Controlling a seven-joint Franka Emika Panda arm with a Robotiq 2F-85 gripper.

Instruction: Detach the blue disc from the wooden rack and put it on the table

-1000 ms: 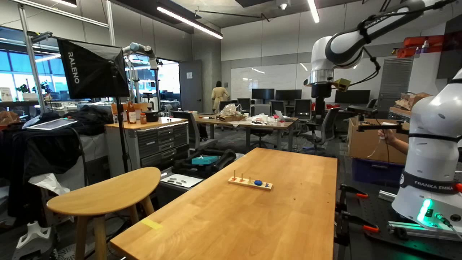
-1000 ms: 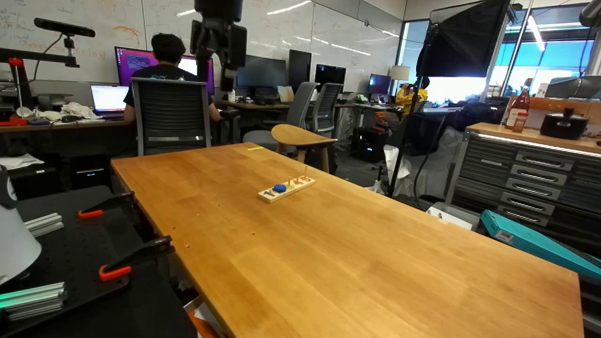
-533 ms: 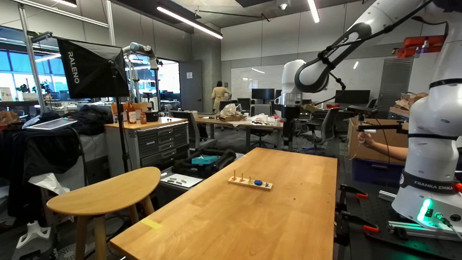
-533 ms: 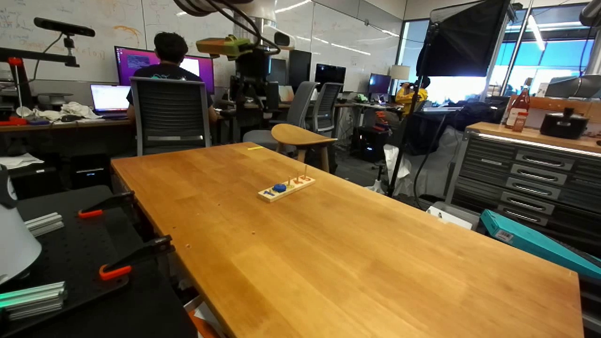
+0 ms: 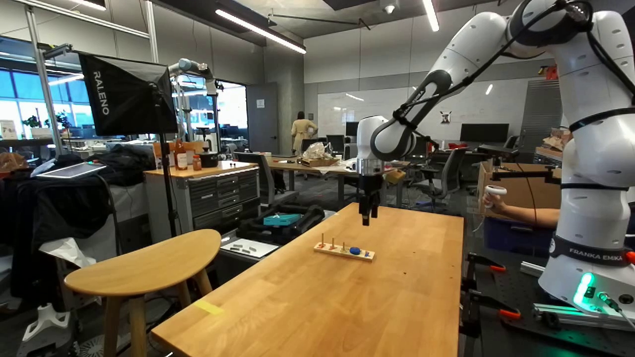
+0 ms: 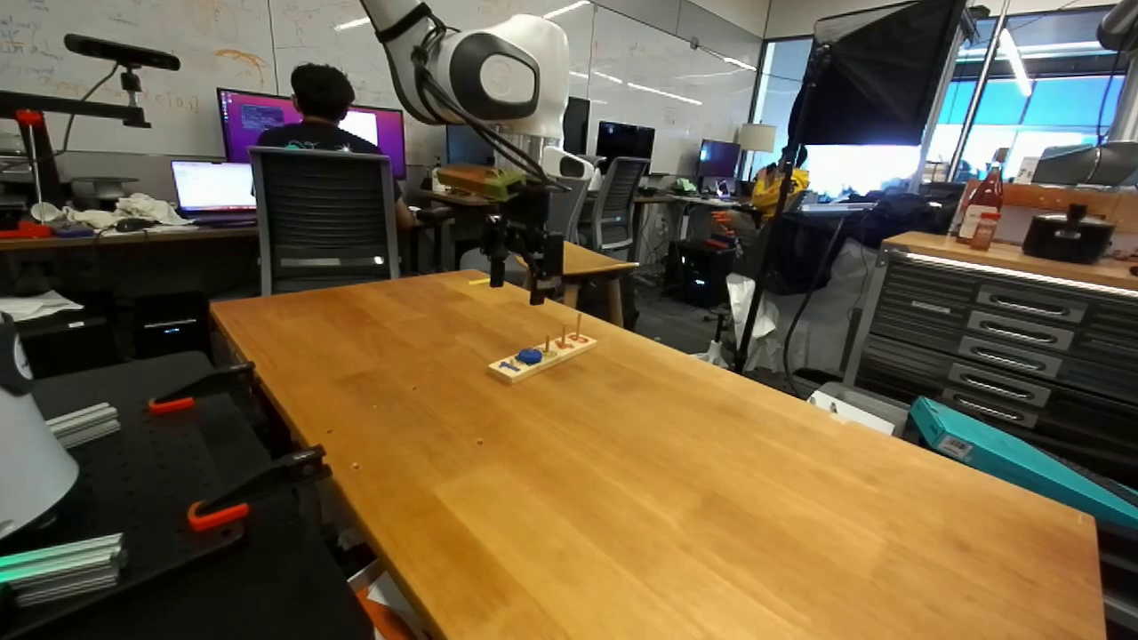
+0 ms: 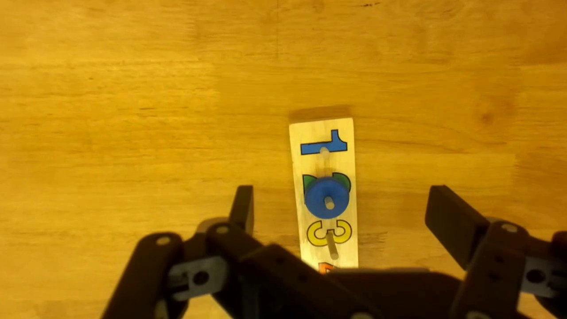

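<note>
The wooden rack point(image 7: 305, 165) lies flat on the table point(image 5: 317, 307) with several upright pegs and painted numbers; it also shows in both exterior views point(image 5: 339, 254) point(image 6: 536, 368). The blue disc point(image 7: 316, 200) sits around the peg at the number 2, and the peg tip pokes through it; it shows in both exterior views point(image 5: 354, 251) point(image 6: 530, 356). My gripper point(image 7: 343, 204) is open and empty, pointing down above the rack, also seen in both exterior views point(image 5: 370, 218) point(image 6: 518, 286). Its fingers stand apart on either side of the disc in the wrist view. The rack's far end is hidden behind the gripper there.
Bare pegs stand beside the disc, including the one at the number 3 point(image 7: 332, 246). A wooden stool point(image 5: 149, 263) stands by the table's edge. Black clamps with orange tips point(image 6: 218, 516) grip the edge near the robot base.
The arm has reached out over the table and come down, bringing the gripper above and near the rack. The rack and blue disc have not moved.
</note>
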